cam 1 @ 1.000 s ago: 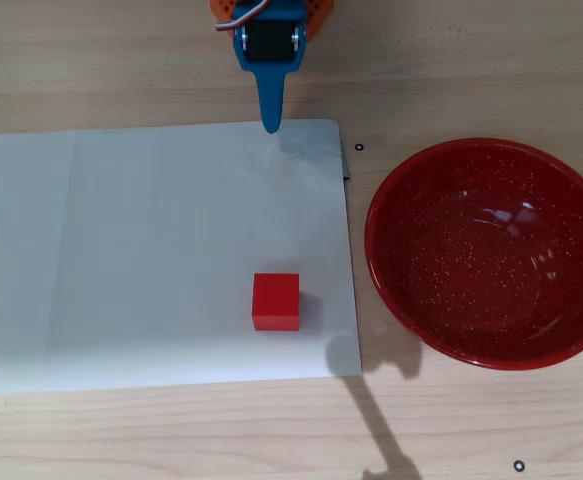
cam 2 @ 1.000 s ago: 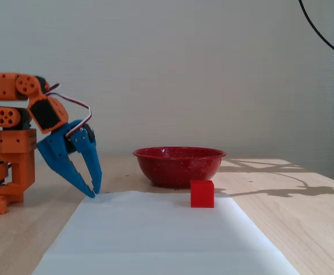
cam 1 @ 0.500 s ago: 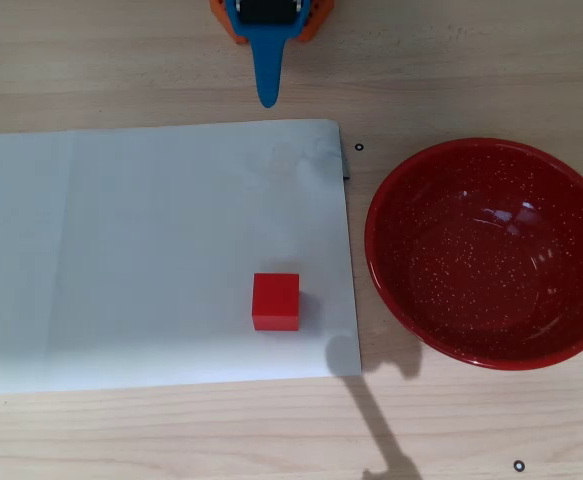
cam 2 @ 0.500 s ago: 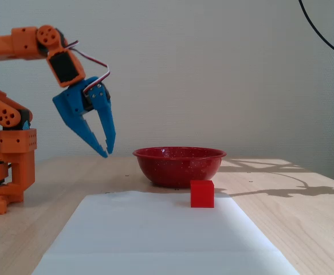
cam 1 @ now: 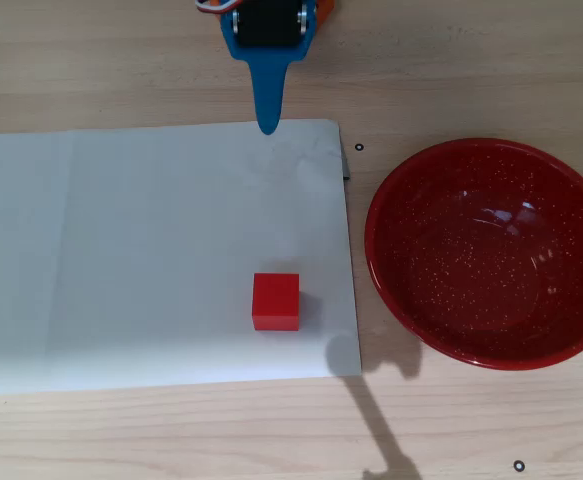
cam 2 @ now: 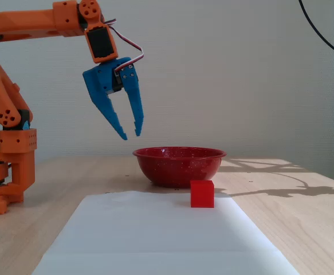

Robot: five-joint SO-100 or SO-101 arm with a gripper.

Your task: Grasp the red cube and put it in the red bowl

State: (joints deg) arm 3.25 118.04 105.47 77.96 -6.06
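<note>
Gripper empty, fingers slightly parted, hanging high above paper's far edge. Cube on paper near right edge. Bowl on table, just off that edge.

pale wall, sunlit wooden table
</note>
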